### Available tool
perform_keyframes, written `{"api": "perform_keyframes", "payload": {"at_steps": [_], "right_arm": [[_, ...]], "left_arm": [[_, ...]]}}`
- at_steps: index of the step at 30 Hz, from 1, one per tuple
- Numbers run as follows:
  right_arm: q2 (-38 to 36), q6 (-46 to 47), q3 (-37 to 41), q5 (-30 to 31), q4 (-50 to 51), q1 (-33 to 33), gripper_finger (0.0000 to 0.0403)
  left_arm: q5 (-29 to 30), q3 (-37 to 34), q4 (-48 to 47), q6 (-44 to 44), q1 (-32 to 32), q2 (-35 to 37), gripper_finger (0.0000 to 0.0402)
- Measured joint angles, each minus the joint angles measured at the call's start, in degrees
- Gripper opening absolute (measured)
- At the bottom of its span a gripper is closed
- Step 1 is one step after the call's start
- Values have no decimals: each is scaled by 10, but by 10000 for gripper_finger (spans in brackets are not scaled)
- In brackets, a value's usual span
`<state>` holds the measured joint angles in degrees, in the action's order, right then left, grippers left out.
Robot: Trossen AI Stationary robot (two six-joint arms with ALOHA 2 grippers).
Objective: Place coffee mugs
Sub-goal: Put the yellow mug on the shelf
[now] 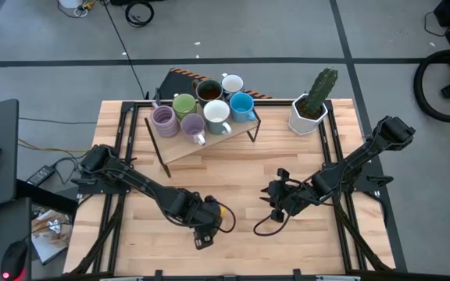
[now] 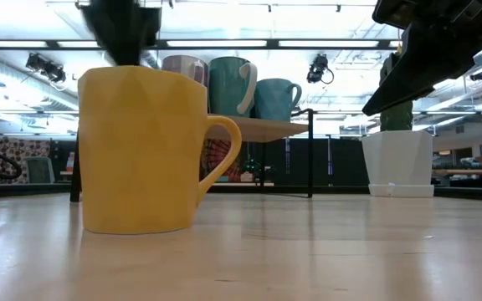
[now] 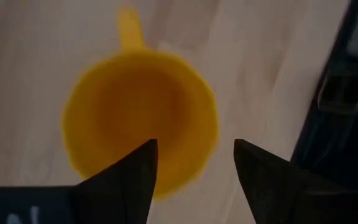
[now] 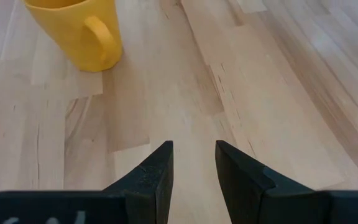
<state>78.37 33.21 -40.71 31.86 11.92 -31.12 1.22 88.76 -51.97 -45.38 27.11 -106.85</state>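
Observation:
An orange-yellow mug (image 2: pixel 141 150) stands upright on its base on the wooden table, handle (image 4: pixel 101 37) pointing toward the right arm. My left gripper (image 3: pixel 194 149) hangs open right above it (image 1: pixel 213 215); one finger is over the mug's opening (image 3: pixel 135 106) and the other is outside its wall, with no touch showing. My right gripper (image 4: pixel 194 149) is open and hovers over bare table (image 1: pixel 276 199), to the right of the mug. Several other mugs, purple (image 1: pixel 163 119), green (image 1: pixel 183 104), dark brown (image 1: pixel 208 90), white (image 1: pixel 216 113) and blue (image 1: pixel 242 105), stand on a small raised shelf (image 1: pixel 209 140).
A white hexagonal pot with a cactus (image 1: pixel 311 109) stands at the table's far right, next to the shelf. Black rails (image 1: pixel 336 148) run along the table's left and right sides. Bare wood (image 1: pixel 233 176) lies between the shelf and the grippers.

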Motion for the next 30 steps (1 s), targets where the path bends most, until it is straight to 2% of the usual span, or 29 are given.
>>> {"api": "perform_keyframes", "payload": {"at_steps": [5, 14, 19, 30], "right_arm": [[0, 0, 0, 0, -2, 0, 126], [0, -4, 0, 0, -6, 0, 126], [0, -4, 0, 0, -7, -1, 126], [0, -15, 0, 0, -18, -1, 126]], "left_arm": [[63, 5, 15, -47, 0, 0, 210], [97, 5, 103, -52, 1, 0, 205], [126, 5, 77, -52, 1, 0, 205], [116, 4, 74, -53, 11, -42, 205]]}}
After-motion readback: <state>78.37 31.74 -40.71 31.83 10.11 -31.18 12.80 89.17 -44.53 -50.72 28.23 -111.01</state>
